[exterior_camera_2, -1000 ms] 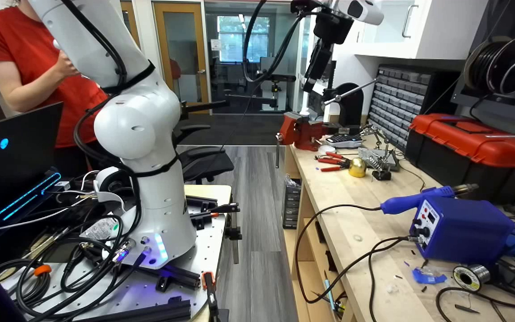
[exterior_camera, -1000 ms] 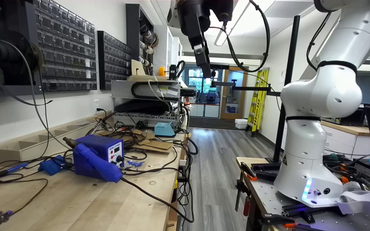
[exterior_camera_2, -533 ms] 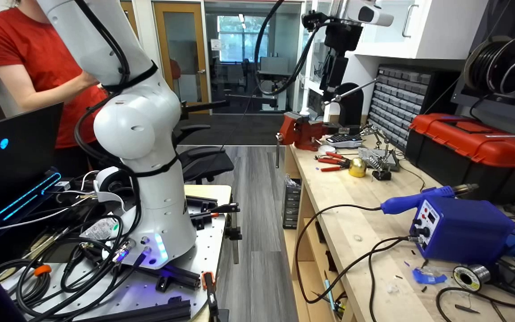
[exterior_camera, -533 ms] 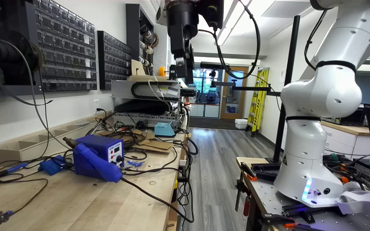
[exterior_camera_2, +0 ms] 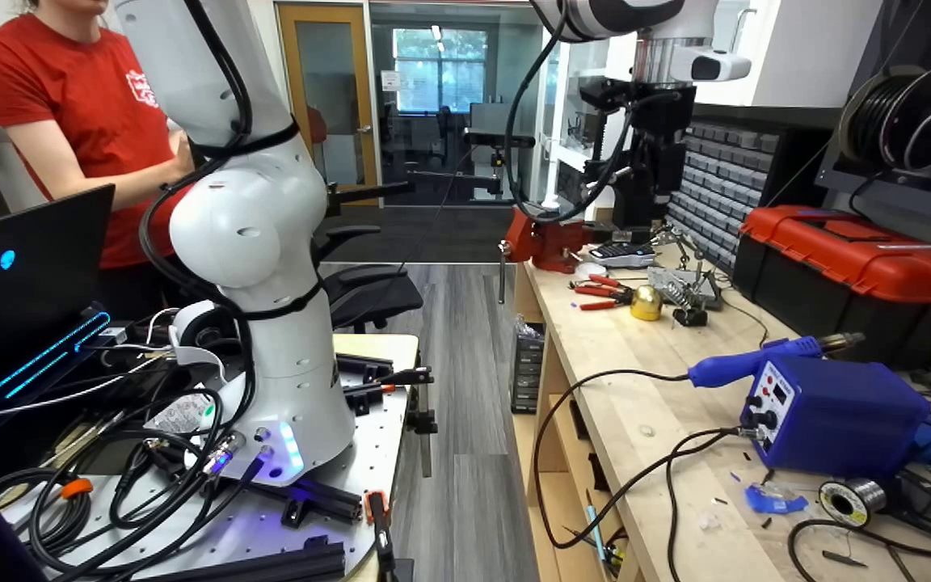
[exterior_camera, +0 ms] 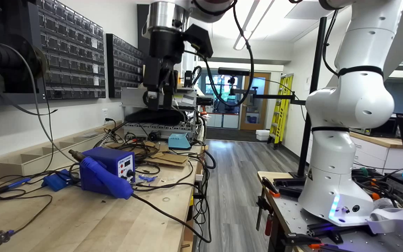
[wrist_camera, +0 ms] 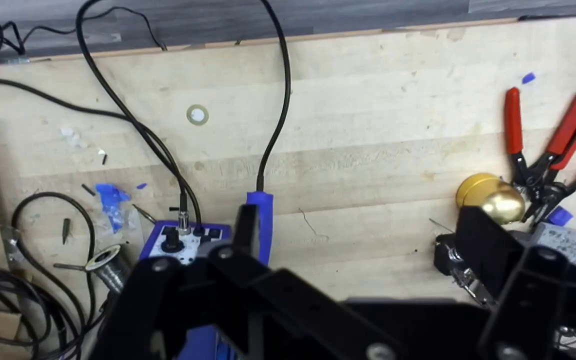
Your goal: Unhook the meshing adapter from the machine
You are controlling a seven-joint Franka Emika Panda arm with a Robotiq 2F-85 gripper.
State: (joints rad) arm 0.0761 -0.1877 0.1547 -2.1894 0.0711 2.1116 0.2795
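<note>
The machine, a blue box with a pale front panel, stands on the bench; it also shows in an exterior view and the wrist view. The meshing adapter, a blue wand with a dark metal nozzle, rests tilted along the machine's side. It also shows in an exterior view and the wrist view. My gripper is open and empty, pointing down, high above the bench. In the wrist view my gripper has one fingertip overlapping the adapter's handle; its nozzle end is hidden.
Black cables loop from the adapter and machine over the bench edge. A gold ball-shaped holder, red-handled pliers, a red vise, a red-black toolbox and a solder spool are on the bench.
The arm has swung over the bench toward the wall and lowered. The gripper has turned from slanted to pointing nearly straight down. The machine and adapter have not moved.
</note>
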